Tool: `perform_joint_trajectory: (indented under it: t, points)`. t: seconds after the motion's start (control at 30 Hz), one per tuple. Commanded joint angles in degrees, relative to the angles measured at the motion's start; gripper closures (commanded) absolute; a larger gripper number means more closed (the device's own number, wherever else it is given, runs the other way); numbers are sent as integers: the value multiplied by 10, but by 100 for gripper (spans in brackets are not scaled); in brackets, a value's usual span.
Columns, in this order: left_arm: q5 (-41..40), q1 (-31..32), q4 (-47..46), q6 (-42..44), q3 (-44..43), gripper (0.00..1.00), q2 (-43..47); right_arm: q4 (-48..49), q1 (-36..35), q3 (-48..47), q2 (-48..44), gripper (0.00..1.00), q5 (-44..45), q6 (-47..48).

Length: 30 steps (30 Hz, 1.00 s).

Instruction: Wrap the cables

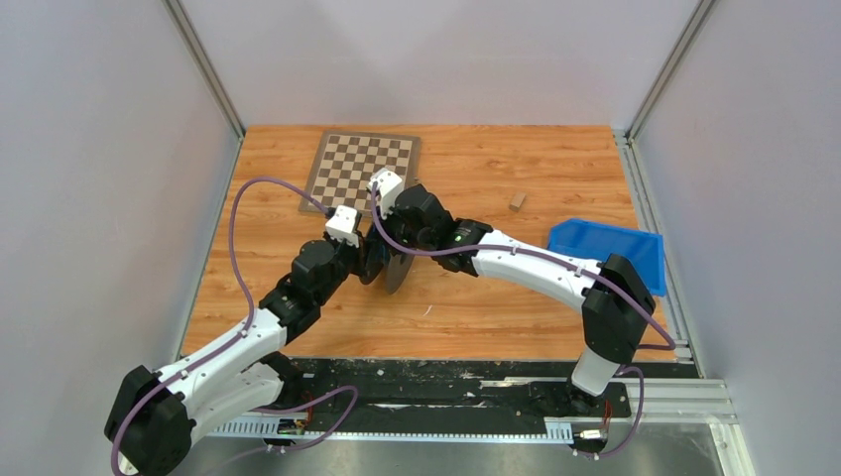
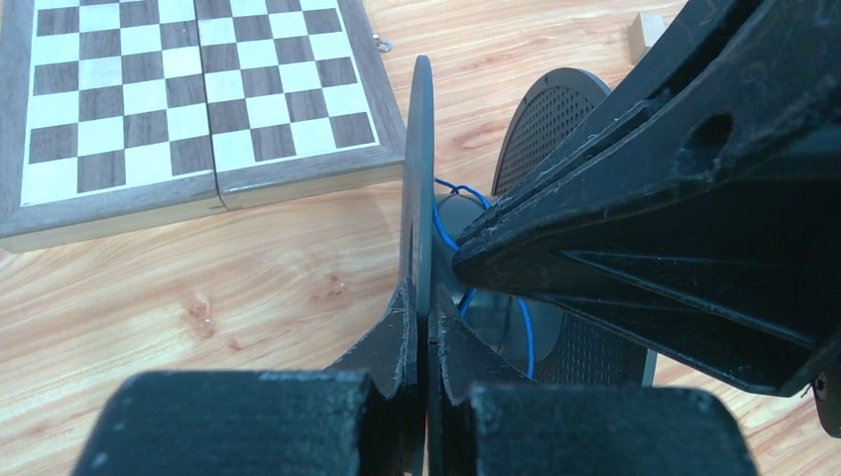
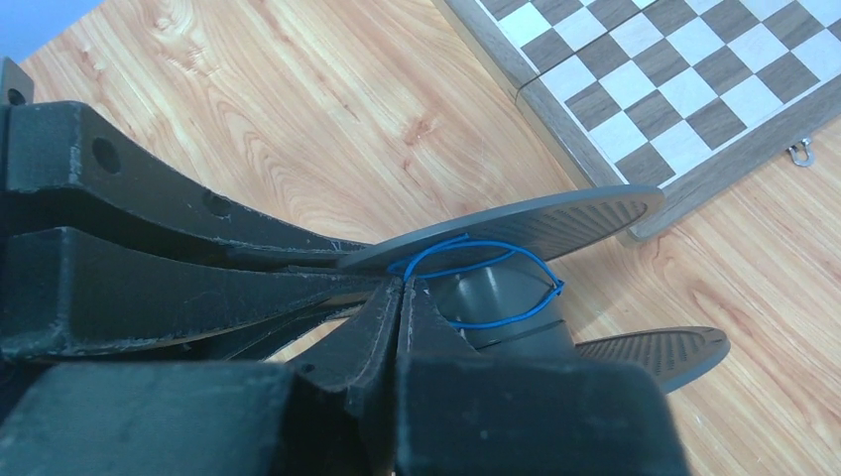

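Observation:
The cable is a thin blue wire (image 3: 476, 248), looped loosely round the hub of a grey spool (image 3: 501, 297) with two perforated flanges. In the left wrist view the wire (image 2: 524, 327) shows between the flanges. My left gripper (image 2: 424, 297) is shut on the edge of one thin flange (image 2: 421, 178) and holds the spool on edge. My right gripper (image 3: 400, 288) is shut at the hub, and the wire's loops run from its tips. In the top view both grippers meet at the spool (image 1: 399, 268) in the middle of the table.
An open chessboard (image 1: 361, 171) lies just behind the spool, also in the wrist views (image 2: 188, 89) (image 3: 684, 89). A small wooden block (image 1: 517, 200) sits at the back right. A blue bin (image 1: 607, 248) stands at the right edge. Grey walls enclose the table.

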<state>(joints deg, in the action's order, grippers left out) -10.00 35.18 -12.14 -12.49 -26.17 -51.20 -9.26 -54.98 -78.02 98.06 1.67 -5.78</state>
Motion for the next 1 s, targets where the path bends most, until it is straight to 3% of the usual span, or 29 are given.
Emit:
perform_joint_trajectory:
  t: [0.0,0.27,0.5,0.97]
  points:
    - [-5,-2,-131,-19,-15,100,27,-62,3,10,-1,100,-7,19]
    - [10,-2,-135,-8,-6,100,44,-51,4,65,-37,100,-2,53]
    - [15,-2,-122,-16,-8,100,53,21,3,139,-86,100,3,119]
    - [25,-2,-122,-12,-5,100,58,14,4,136,-83,100,-91,160]
